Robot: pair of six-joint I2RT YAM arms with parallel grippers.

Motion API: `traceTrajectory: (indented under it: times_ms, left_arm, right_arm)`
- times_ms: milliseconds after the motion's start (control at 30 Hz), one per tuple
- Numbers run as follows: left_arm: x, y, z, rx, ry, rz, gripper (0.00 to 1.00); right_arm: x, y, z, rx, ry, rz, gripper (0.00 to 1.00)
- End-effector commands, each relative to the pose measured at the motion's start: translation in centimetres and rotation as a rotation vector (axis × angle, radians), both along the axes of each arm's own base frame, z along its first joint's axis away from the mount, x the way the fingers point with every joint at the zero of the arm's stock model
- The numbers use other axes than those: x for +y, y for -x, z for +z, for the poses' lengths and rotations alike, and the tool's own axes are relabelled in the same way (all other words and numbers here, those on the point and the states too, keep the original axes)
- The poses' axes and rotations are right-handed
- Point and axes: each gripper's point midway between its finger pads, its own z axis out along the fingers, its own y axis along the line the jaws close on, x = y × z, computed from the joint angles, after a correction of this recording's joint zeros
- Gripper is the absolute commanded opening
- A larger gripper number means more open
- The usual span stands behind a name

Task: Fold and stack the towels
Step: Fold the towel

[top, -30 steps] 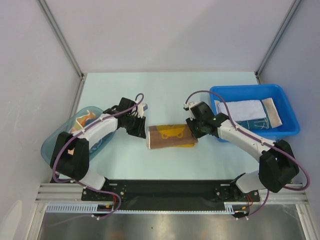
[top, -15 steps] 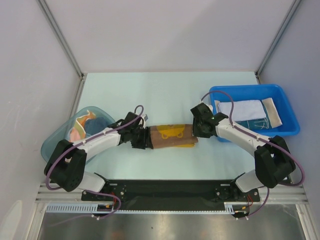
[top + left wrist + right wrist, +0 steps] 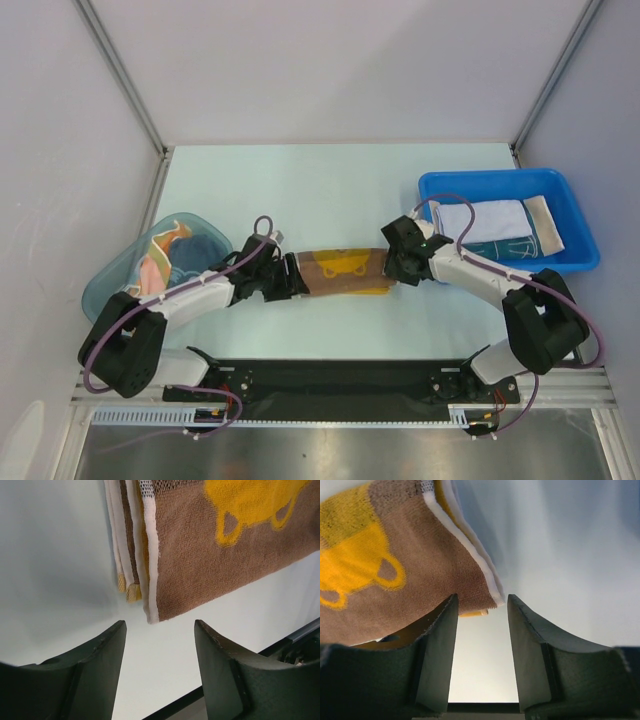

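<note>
Brown and soft, the brown towel (image 3: 343, 273) lies folded flat on the table (image 3: 330, 190), right between my two grippers. It has a yellow bear picture (image 3: 345, 265) on top.

My left gripper (image 3: 290, 276) is at the towel's left end. Its jaws are spread wide and hold nothing. In my left wrist view, the towel's white-edged corner (image 3: 200, 555) sits just ahead of the gap between the tips (image 3: 159, 625).

My right gripper (image 3: 393, 265) is at the towel's right end. Its jaws are apart too, and nothing is pinched. In my right wrist view, the towel's corner (image 3: 395, 595) is just in front of the tips (image 3: 481, 599).

Past my right gripper, on its outer side, is a blue bin (image 3: 490, 177). A white towel (image 3: 487, 218) and a teal towel (image 3: 505, 247) lie folded in it.

Past my left gripper, on its outer side, is a see-through tub (image 3: 100, 280). An orange towel (image 3: 160, 262) and a blue towel (image 3: 205, 255) are bunched up in it.
</note>
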Motion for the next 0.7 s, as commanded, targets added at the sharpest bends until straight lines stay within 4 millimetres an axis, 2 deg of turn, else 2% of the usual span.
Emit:
traceTrajectory:
  times_ms: [0, 333, 467, 633, 667]
  left_arm:
    - [-0.7, -1.3, 1.0, -0.046, 0.049, 0.057, 0.63]
    - [-0.9, -1.3, -0.3, -0.014, 0.039, 0.088, 0.57]
    - [-0.8, -1.3, -0.8, -0.009, 0.035, 0.109, 0.5]
    - [-0.9, -1.1, -1.2, 0.005, 0.036, 0.113, 0.41]
    - [-0.9, -1.1, -1.3, 0.006, 0.034, 0.114, 0.35]
  right_arm:
    - [0.4, -0.5, -0.8, -0.011, -0.023, -0.054, 0.49]
    - [0.4, 0.3, -2.2, 0.015, -0.033, -0.093, 0.46]
    - [0.4, 0.6, -2.5, 0.014, -0.033, -0.1, 0.43]
    - [0.2, 0.5, -2.3, 0.002, -0.03, -0.105, 0.28]
    - [0.1, 0.5, -2.3, 0.0, -0.028, -0.105, 0.25]
